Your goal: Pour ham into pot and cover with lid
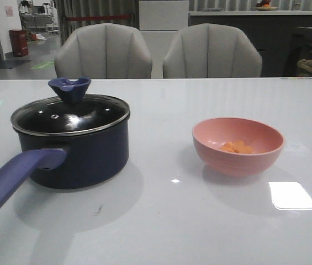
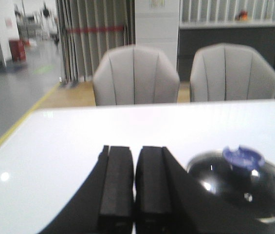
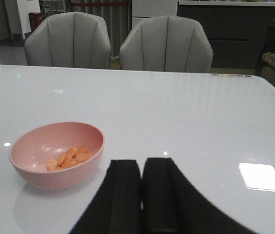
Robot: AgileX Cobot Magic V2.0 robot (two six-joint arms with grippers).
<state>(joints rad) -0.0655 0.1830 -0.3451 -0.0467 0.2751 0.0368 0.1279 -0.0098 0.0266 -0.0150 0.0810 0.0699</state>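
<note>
Both hands, left hand (image 2: 135, 183) and right hand (image 3: 141, 192), are pressed together, empty; lid (image 1: 70, 113) covers pot (image 1: 81, 157) on bench (image 1: 161, 221), ham (image 1: 236, 147) sits in pink bowl (image 1: 237, 160) beside it

The navy pot (image 1: 81, 154) stood upright, glass lid (image 1: 70, 115) seated on it; well apart, orange ham (image 1: 236, 147) lay heaped in a pink bowl (image 1: 238, 145).

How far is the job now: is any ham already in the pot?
Nothing is done yet. The ham lies in the pink bowl; the lid sits on the pot. Both tools, left and right, are shut and empty. Left: lift lid, pour, cover.
</note>
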